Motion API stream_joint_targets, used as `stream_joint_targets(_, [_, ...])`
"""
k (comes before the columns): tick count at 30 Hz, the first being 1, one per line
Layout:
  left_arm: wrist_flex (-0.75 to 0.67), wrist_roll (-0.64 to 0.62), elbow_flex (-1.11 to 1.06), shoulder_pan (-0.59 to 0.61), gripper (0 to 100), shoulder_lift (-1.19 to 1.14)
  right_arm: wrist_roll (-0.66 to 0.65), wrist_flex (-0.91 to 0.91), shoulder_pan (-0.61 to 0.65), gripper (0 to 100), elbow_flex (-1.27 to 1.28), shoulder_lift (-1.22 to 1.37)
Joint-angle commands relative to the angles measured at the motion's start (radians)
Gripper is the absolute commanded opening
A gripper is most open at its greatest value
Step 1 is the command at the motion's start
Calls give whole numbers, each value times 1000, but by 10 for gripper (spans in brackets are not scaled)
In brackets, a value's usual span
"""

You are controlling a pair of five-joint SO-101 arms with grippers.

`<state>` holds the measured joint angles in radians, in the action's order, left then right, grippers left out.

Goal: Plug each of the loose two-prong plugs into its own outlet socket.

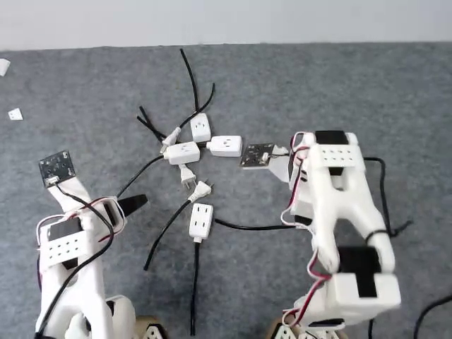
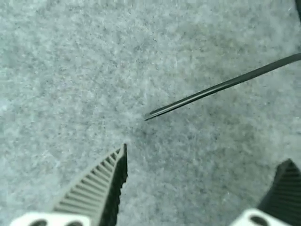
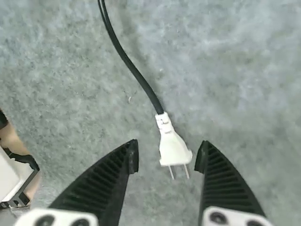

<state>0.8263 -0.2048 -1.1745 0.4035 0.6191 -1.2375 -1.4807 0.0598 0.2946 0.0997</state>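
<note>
Right arm (image 1: 339,212) stands nearest the high camera, its white housing raised over the near side of the bench (image 1: 353,85), a grey felt-covered surface. Left arm (image 1: 70,240) sits at the opposite near corner.

Right claw (image 3: 168,142): wide open, holding nothing. Its two ribbed black fingers (image 3: 113,174) point down at the felt, one on each side of a white two-prong plug (image 3: 173,148). This plug lies flat between them, just beside one finger, with its prongs toward the wrist camera. Its black cord (image 3: 136,75) runs away from the claw across the felt.

Left claw (image 2: 205,154): wide open, holding nothing, low over the felt. The cut end of a thin black lead (image 2: 211,89) lies ahead of the fingertips, apart from both.

Three white sockets (image 1: 226,145) lie clustered mid-bench. A fourth socket (image 1: 201,219) lies nearer the arms, with one black cord leaving it. Between the cluster and the fourth socket lie a first loose plug (image 1: 187,176) and a second loose plug (image 1: 203,189), side by side, in no socket. Two small white scraps (image 1: 14,114) lie at the far corner.
</note>
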Motion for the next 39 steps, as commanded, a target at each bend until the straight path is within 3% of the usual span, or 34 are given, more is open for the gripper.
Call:
stream_joint_targets(1, [-25, 3, 54, 6, 445, -2, -44, 15, -1, 209, -54, 41])
stream_joint_targets(17, [-25, 5, 54, 6, 445, -2, -178, 44, -21, 209, -58, 166])
stream_joint_targets(26, [-25, 6, 54, 6, 445, -2, -187, 151, -133, 208, -100, 246])
stream_joint_targets(37, [-25, 8, 54, 6, 445, -2, -187, 145, -153, 206, -132, 291])
stream_joint_targets(39, [-25, 8, 54, 8, 445, -2, -189, 147, -168, 167, -132, 291])
